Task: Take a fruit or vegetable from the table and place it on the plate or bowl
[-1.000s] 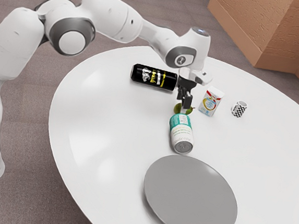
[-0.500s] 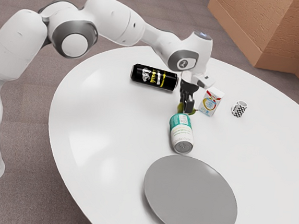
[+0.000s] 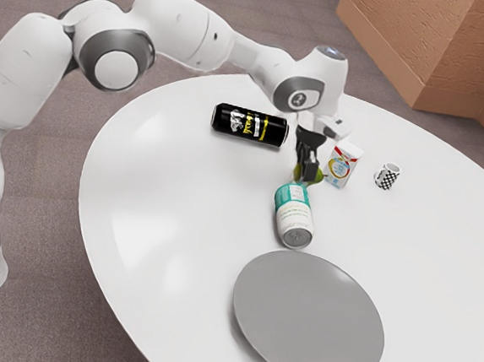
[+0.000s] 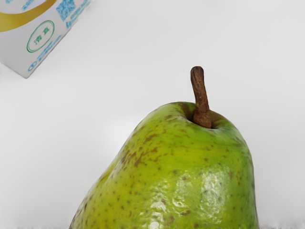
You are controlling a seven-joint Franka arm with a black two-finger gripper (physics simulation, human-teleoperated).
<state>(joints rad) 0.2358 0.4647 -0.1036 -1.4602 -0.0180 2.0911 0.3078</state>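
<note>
A green pear [image 3: 315, 178] with a brown stem sits near the table's middle, between a teal can and a small carton. My gripper [image 3: 309, 168] reaches down onto it from above and is shut on the pear, whose lower part shows under the black fingers. In the wrist view the pear [image 4: 181, 176] looms just below my hand, stem pointing away. The grey plate [image 3: 308, 318] lies bare at the table's near edge, well below the pear in the exterior view.
A teal can [image 3: 294, 214] lies on its side between pear and plate. A white carton [image 3: 342, 163] [image 4: 33, 28] stands just to the exterior view's right of the pear. A black can [image 3: 249, 125] lies to its left; a checkered cup [image 3: 387, 175] stands farther right.
My hand has shifted slightly toward the exterior view's right, and the fingers have drawn in on the pear, which moved along with them toward the carton.
</note>
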